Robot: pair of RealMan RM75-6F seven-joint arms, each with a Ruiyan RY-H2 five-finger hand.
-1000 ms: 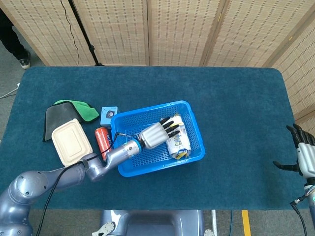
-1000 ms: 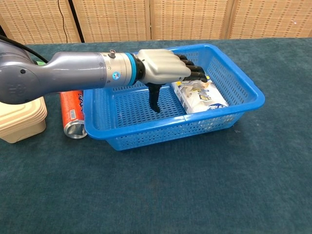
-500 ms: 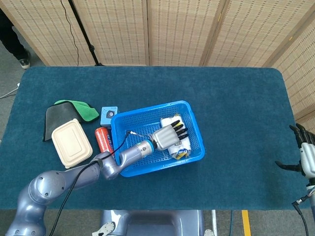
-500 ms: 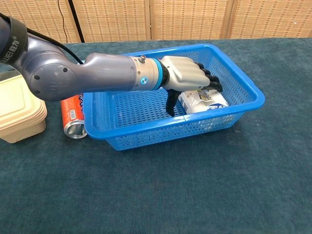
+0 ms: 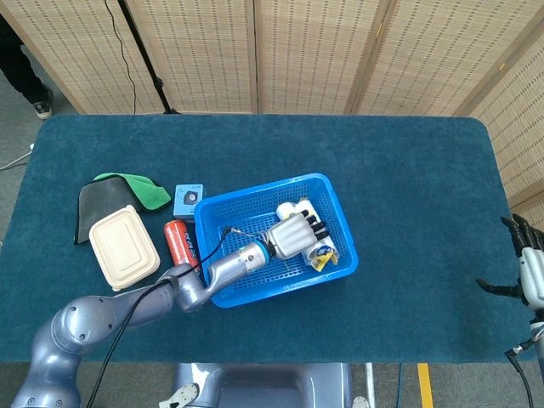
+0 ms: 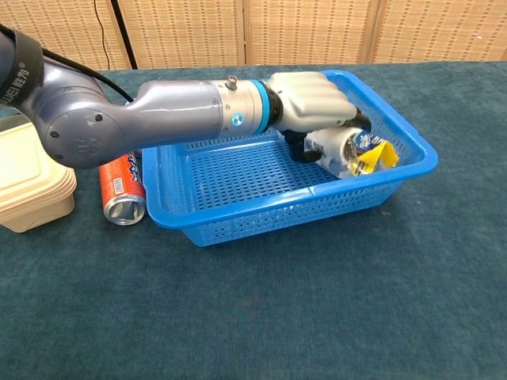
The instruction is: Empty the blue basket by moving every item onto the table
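Perforated glossy plastic blue basket point(image 6: 261, 210); crinkled shiny wrapper on the packet point(image 6: 348, 150); matt, napped cloth over the bench point(image 6: 317, 317).

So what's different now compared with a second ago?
The left hand has closed around the white packet and tipped it up off the floor of the blue basket, which shifted slightly. The red can, lunch box and right hand stayed put.

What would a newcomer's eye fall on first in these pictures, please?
First, the blue basket at the table's middle, where the left hand grips a white packet with a yellow tag. Next, the cluster left of the basket: a red can, a beige lunch box and a green cloth.
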